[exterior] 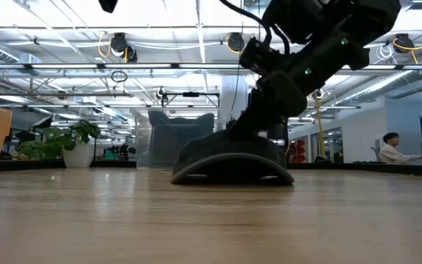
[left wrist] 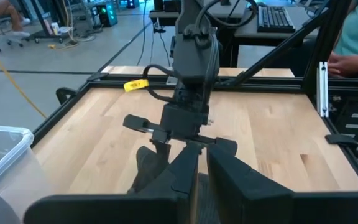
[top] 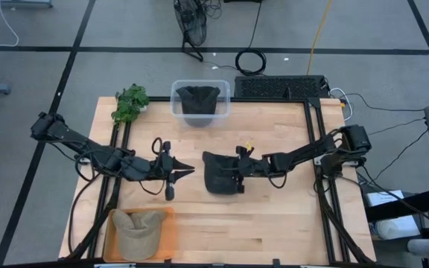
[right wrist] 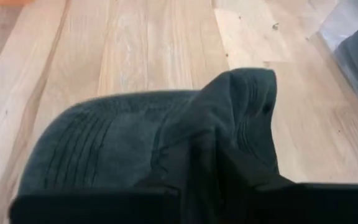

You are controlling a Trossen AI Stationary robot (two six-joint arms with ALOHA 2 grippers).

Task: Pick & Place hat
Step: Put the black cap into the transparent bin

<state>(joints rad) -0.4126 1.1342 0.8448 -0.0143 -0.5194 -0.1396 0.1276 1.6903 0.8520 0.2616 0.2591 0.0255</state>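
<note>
A dark cap (top: 218, 173) lies mid-table, its crown bunched up, brim flat on the wood.

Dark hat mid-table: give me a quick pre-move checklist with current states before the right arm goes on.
1. Right gripper at the dark hat: ok.
2. Firm grip on its fabric: cannot tell; the right wrist view shows fabric bunched at the fingers.
3. Hat resting on the table: ok in the low view.
4. Left gripper clear of the hat: ok, apart beside it.
5. Clear bin free: not ok, a dark hat already lies inside.
6. Orange tray free: not ok, tan hat on it.
</note>
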